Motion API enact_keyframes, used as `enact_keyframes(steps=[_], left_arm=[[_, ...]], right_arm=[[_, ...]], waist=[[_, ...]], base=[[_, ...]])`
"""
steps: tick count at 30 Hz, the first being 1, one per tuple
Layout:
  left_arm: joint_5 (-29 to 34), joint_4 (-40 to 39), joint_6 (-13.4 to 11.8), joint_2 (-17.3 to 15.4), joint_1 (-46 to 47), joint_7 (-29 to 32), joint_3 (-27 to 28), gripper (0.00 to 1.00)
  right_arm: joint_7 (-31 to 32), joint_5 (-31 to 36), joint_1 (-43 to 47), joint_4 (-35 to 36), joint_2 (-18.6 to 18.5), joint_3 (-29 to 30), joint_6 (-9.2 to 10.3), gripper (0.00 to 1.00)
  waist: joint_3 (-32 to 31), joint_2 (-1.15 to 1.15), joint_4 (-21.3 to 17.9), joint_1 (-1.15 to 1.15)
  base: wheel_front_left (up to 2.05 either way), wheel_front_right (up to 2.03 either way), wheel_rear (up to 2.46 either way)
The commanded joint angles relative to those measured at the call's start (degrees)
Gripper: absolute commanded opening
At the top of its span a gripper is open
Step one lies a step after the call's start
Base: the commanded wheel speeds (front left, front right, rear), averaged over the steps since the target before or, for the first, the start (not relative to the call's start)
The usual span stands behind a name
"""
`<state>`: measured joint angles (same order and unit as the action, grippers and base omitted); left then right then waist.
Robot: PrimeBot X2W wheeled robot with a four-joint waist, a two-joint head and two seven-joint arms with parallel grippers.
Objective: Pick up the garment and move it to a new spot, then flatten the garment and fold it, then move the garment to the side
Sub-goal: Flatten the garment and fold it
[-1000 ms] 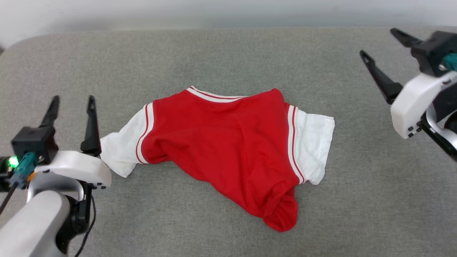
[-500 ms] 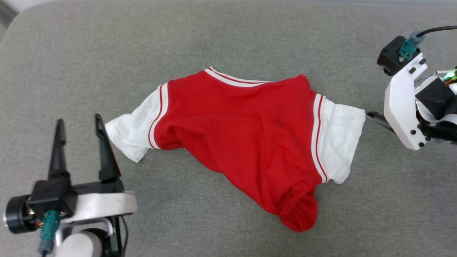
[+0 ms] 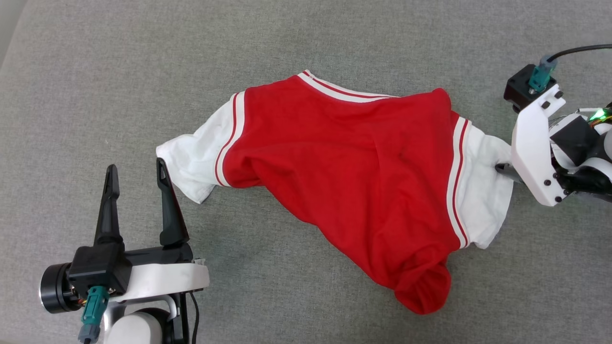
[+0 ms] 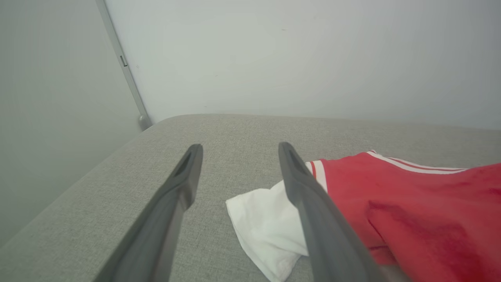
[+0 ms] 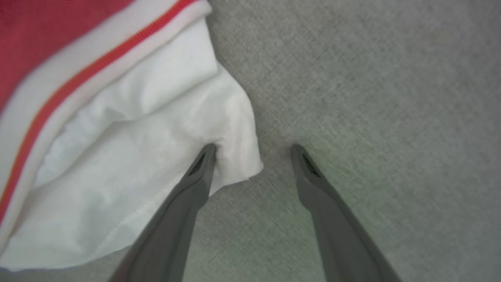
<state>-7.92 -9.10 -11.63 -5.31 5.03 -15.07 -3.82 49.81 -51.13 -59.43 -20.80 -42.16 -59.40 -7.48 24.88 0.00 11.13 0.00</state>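
Crumpled red soft-fabric T-shirt (image 3: 354, 181) with white sleeves is laid on grey woven surface (image 3: 119, 71); left gripper (image 3: 137, 166) and right gripper (image 5: 253, 150) are spread, nothing grasped.

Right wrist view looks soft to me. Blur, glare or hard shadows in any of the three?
Right wrist view: soft throughout, but the white sleeve of the garment still shows its folds. Left wrist view: fingers of the left gripper smeared near the lens, garment beyond them clearer. Head view: sharp, even diffuse light, only faint shadow under the garment's edges, no glare.
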Motion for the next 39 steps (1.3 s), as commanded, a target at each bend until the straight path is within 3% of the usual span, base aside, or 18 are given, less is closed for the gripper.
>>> enact_keyframes(steps=[1, 4, 11, 18, 23, 28, 35, 36, 37, 38, 39], left_arm=[[0.67, 0.21, 0.53, 0.29, 0.64, -0.13, 0.41, 1.0], [1.64, 0.69, 1.5, 1.08, 0.35, -0.13, 1.51, 1.0], [3.22, 1.53, 2.76, 1.64, -1.85, -0.13, 3.85, 1.0], [3.75, 1.38, 3.51, 2.07, -4.41, -0.13, 5.37, 1.0], [4.17, 1.42, 3.98, 2.22, -4.8, -0.13, 5.75, 1.0], [4.77, 2.02, 4.66, 2.28, -4.2, -0.14, 5.43, 1.0], [5.23, 3.08, 5.4, 2.32, -3.41, -0.14, 5.34, 1.0], [5.25, 3.46, 5.44, 2.33, -3.46, -0.14, 5.73, 1.0], [5.31, 3.7, 5.53, 2.3, -3.53, -0.14, 6.03, 1.0], [5.36, 3.98, 5.57, 2.25, -3.59, -0.14, 6.26, 1.0], [5.41, 4.24, 5.71, 2.15, -3.6, -0.14, 6.51, 1.0]], right_arm=[[0.03, -0.35, 3.9, -0.98, 0.46, -3.45, -0.04, 0.0], [-4.15, -1.53, 2.54, -0.4, 0.14, -2.42, -0.06, 0.0], [-12.35, -3.78, -1.07, 4.84, -4.88, -0.78, 0.01, 0.0], [-15.12, -8.29, 3.26, 10.03, -14.24, 3.26, 0.01, 0.0], [-15.21, -10.84, 9.02, 8.48, -18.65, 5.41, 0.01, 0.0], [-15.44, -12.43, 14.92, 1.06, -17.38, 7.16, 0.01, 0.0], [-16.0, -11.63, 19.69, -7.25, -12.65, 7.91, 0.01, 0.0], [-16.94, -10.92, 20.28, -8.34, -10.68, 8.01, 0.01, 0.0], [-17.75, -10.24, 20.06, -8.77, -10.03, 8.31, 0.01, 0.19], [-18.55, -9.59, 19.63, -9.02, -9.53, 8.68, 0.0, 0.84], [-19.54, -8.83, 19.09, -9.21, -9.16, 9.14, 0.0, 1.0]], waist=[[0.02, 0.0, -0.04, 0.0], [-0.82, 0.0, -0.85, 0.0], [-4.69, 0.0, -3.73, 0.0], [-7.06, 0.0, -6.96, 0.0], [-7.08, 0.0, -8.22, 0.0], [-6.37, 0.0, -8.51, 0.0], [-5.63, 0.0, -8.07, 0.0], [-5.94, 0.0, -8.24, 0.0], [-6.27, 0.0, -8.46, 0.0], [-6.64, 0.0, -8.7, 0.0], [-7.11, 0.0, -8.95, 0.0]], base=[[0.0, 0.0, 0.0], [0.0, 0.0, 0.0], [0.0, 0.0, 0.0], [0.0, 0.0, 0.0], [0.0, 0.0, 0.0], [0.0, 0.0, 0.0], [0.0, 0.0, 0.0], [0.0, 0.0, 0.0], [0.0, 0.0, 0.0], [0.0, 0.0, 0.0], [0.0, 0.0, 0.0]])
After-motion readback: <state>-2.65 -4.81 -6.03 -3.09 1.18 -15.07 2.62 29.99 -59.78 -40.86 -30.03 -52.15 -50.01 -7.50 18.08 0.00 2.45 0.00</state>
